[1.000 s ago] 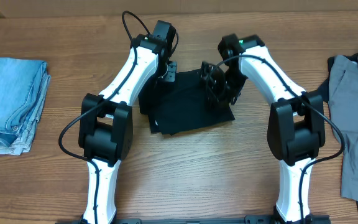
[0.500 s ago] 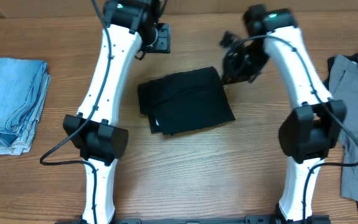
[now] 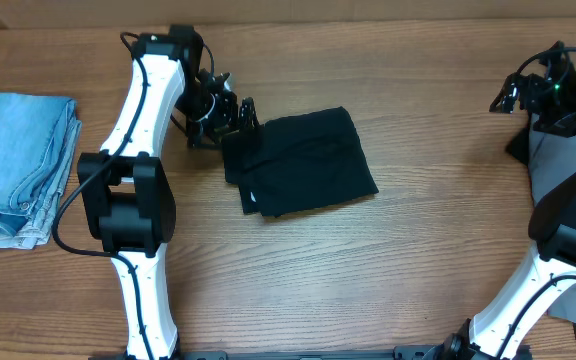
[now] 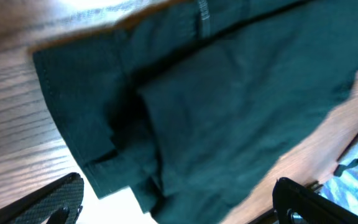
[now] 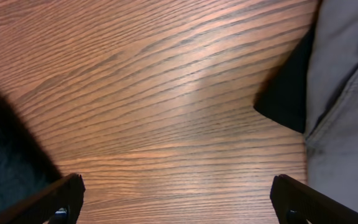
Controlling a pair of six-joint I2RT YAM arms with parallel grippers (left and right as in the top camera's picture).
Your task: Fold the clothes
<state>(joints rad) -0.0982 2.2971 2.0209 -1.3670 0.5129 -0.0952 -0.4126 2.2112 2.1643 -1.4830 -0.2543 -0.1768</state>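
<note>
**Black garment folded at mid-desk, both pincers released**

The black garment is seen lying folded in a rough rectangle on the wooden desk, near its centre, with a small white label showing at the lower left edge. The left pincer is held just at the garment's upper left corner, its 2 fingers spread wide with nothing grasped between them; layered folds of black fabric are shown beneath it in the left wrist view. The right pincer is likewise released, spread over bare wood at the desk's right side, beside a grey garment with a dark piece showing under its edge. A folded stack of light-blue denim is placed at the far left edge, well apart from the black garment.
</note>
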